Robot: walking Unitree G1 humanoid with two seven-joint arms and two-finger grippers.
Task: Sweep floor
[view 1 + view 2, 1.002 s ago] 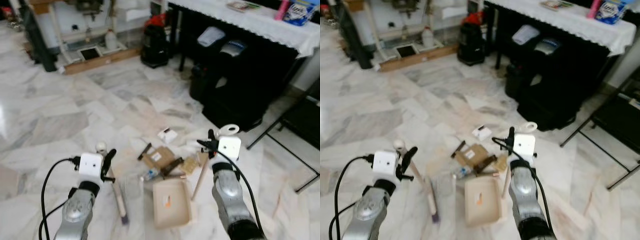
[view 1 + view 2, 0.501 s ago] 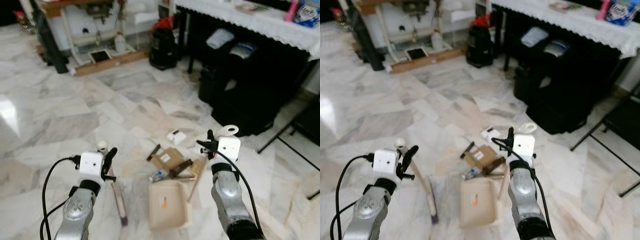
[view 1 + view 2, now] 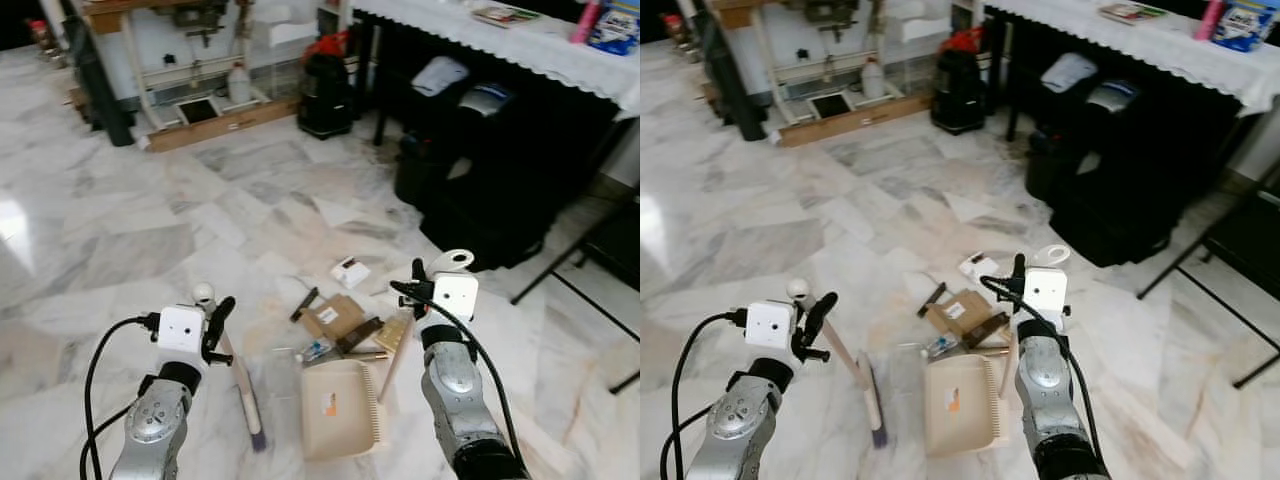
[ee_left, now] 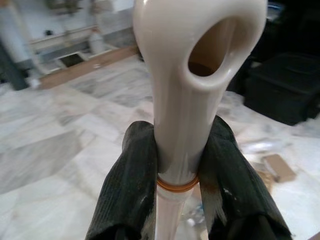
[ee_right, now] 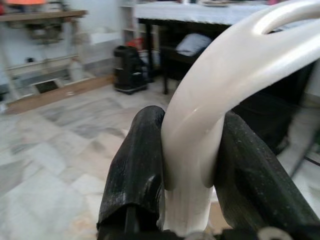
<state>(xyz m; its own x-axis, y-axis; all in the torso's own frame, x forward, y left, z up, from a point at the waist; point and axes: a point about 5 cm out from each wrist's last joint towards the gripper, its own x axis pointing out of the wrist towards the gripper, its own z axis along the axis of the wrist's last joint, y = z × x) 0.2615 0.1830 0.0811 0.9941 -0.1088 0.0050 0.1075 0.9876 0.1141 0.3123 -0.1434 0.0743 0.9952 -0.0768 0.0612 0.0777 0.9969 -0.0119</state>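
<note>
I'm holding a tool in each arm over the marble floor [image 3: 120,230]. My left gripper [image 3: 213,322] is clamped on the top of the broom handle [image 4: 180,125]; the left wrist view is showing both black fingers [image 4: 127,185] pressing the cream shaft just below its hanging eye. My right gripper [image 3: 418,290] is clamped the same way on the dustpan handle [image 5: 200,135], fingers hugging it on either side.

The broom [image 3: 240,385] is slanting down and forward from my left gripper, its dark bristle end touching the floor just left of the dustpan [image 3: 340,410]. The dustpan is lying flat between my two arms, its pole running up and to the right into my right gripper.

The litter is what matters: the cardboard piece [image 3: 333,316], a small white box [image 3: 351,271], a dark strip [image 3: 304,303] and what I'm taking to be a small bottle [image 3: 313,350], though it's too small to be sure, are all lying just beyond the pan's far edge. So the pile is sitting ahead of both tools, and the broom head is nearer me than the debris. I'm judging that the left arm needs to carry the bristles past the pile, then draw back toward the pan.
</note>
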